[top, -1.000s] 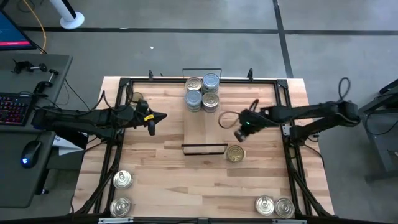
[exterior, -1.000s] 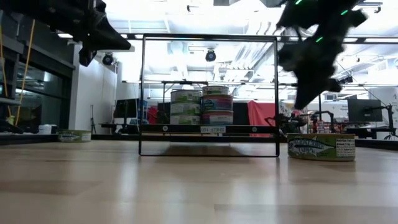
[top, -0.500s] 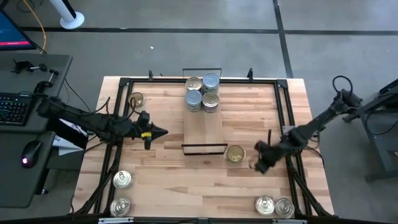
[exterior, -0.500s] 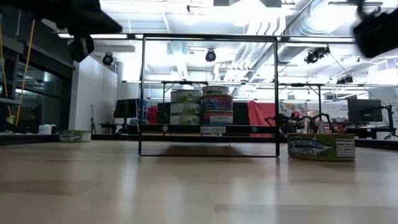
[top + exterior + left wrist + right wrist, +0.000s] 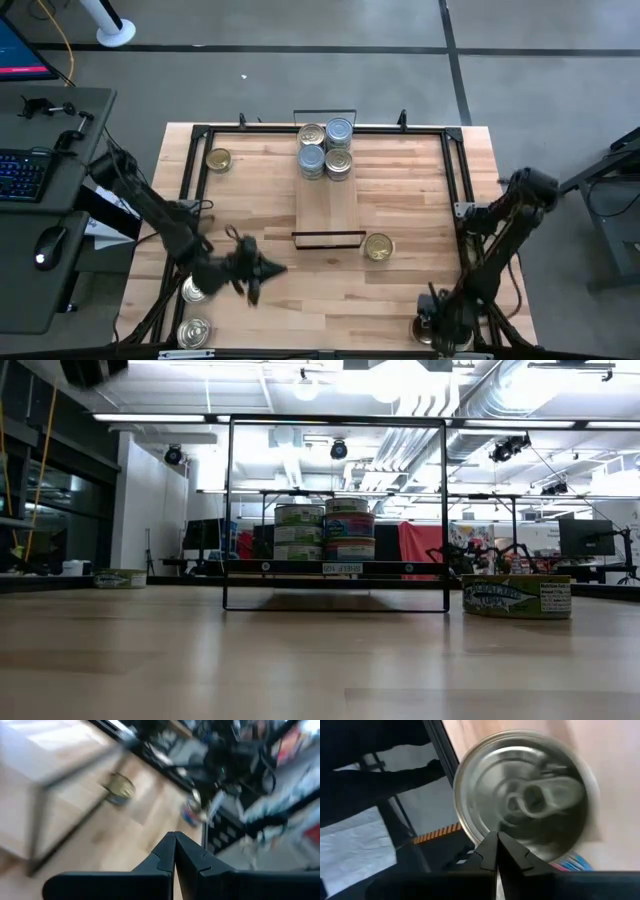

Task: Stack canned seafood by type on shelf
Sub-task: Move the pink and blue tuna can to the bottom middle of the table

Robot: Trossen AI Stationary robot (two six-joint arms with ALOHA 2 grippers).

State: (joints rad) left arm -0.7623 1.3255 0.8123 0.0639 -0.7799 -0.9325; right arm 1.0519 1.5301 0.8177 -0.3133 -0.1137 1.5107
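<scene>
The shelf [image 5: 328, 200] is a light plank with black wire end frames. Several tins [image 5: 326, 148] are stacked at its far end, and the low view shows the same stacks [image 5: 325, 532]. A gold-topped tin [image 5: 378, 247] stands on the table right of the shelf's near end. My left gripper [image 5: 278, 268] is shut and holds nothing, over the table left of that tin. My right gripper [image 5: 438, 326] is shut and points down over a silver-topped tin [image 5: 530, 795] at the near right corner.
Loose tins stand at the far left [image 5: 218, 159], the near left [image 5: 196, 290] [image 5: 194, 333] and the near right [image 5: 458, 333]. A black frame rail [image 5: 465, 215] runs along the table's sides. Bare tabletop lies between the shelf's near end and the table's near edge.
My left gripper has swung from the table's far left toward the near edge and a little to the right, staying shut. My right gripper has swept from beside the shelf to the near right corner, tipping downward over the tins there. No tin has moved.
</scene>
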